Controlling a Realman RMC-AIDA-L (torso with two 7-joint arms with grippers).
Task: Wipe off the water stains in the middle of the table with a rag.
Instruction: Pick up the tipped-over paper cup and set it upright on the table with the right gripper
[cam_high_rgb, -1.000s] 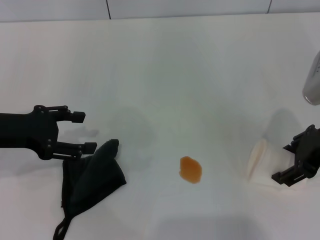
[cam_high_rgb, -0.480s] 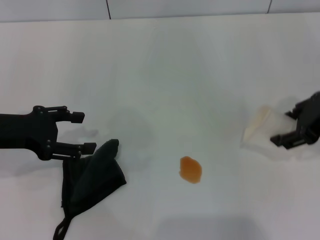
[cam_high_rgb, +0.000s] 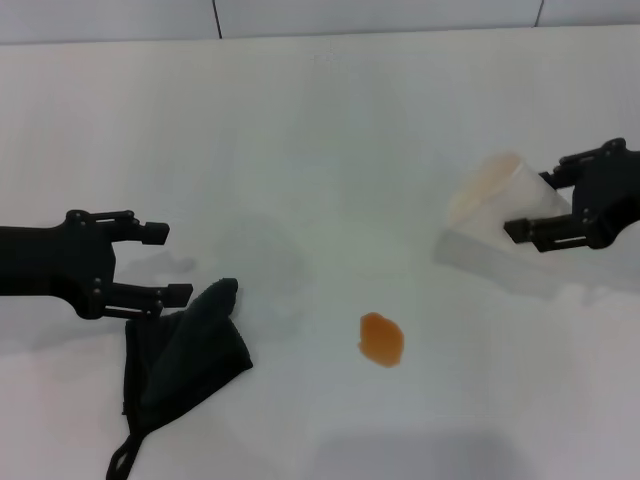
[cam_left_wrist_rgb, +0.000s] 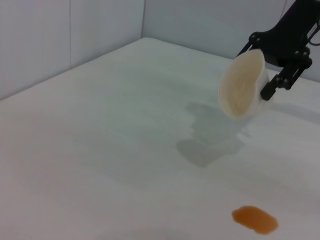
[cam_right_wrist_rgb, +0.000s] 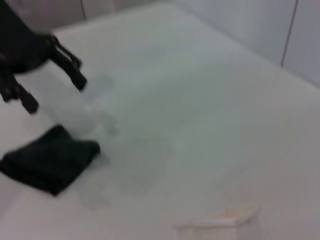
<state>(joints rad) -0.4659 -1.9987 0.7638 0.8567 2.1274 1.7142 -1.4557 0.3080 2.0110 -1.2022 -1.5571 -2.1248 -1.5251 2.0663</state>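
The water stain (cam_high_rgb: 382, 338), a small orange-brown oval blot, lies on the white table (cam_high_rgb: 320, 130) near the front middle; it also shows in the left wrist view (cam_left_wrist_rgb: 255, 220). The black rag (cam_high_rgb: 185, 358) lies crumpled at the front left, loop toward the front edge, also in the right wrist view (cam_right_wrist_rgb: 50, 159). My left gripper (cam_high_rgb: 166, 264) is open and empty, just left of and behind the rag. My right gripper (cam_high_rgb: 533, 200) is shut on a white paper cup (cam_high_rgb: 497, 195), held tilted above the table at the right, mouth toward the middle (cam_left_wrist_rgb: 242, 85).
A grey wall with tile seams (cam_high_rgb: 215, 15) runs behind the table's far edge. The cup's shadow (cam_high_rgb: 470, 255) falls on the table below it. Bare tabletop lies between the rag and the stain.
My right gripper has carried the paper cup up, away from the front right edge and inward toward the middle. The left arm, the rag and the stain have not moved.
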